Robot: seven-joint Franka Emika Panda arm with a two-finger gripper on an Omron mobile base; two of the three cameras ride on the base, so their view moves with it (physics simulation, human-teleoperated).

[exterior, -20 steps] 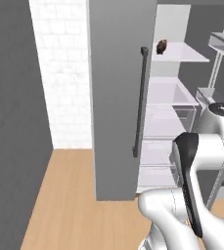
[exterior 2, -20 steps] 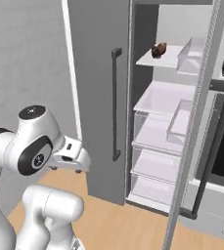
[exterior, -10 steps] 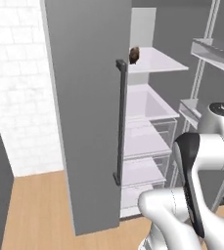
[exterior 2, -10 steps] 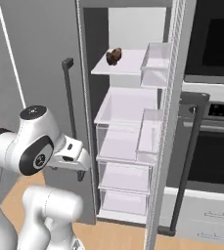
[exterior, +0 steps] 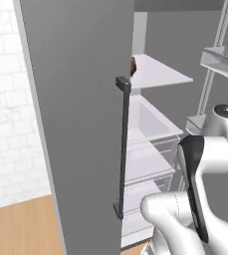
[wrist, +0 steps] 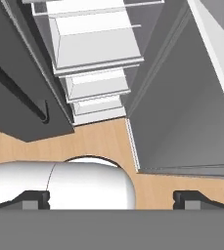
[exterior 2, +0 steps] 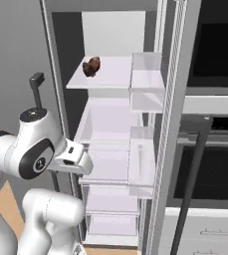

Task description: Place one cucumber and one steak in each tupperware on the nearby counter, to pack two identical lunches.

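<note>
open grey fridge with white shelves (exterior 2: 110, 79), dark brown lumpy steak (exterior 2: 91, 66) sitting on the top one, tool (wrist: 111, 197) spread wide, holding nothing, pointing down at wooden floor (wrist: 103, 139)

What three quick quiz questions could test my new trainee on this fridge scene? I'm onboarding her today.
1. True or false: the fridge door stands open.
2. On which shelf does the brown item lie: top, middle or bottom?
3. The gripper in the hand view: are its jaws A) open and empty, or B) shut on something?

Key: 1 true. 2 top. 3 A.
</note>
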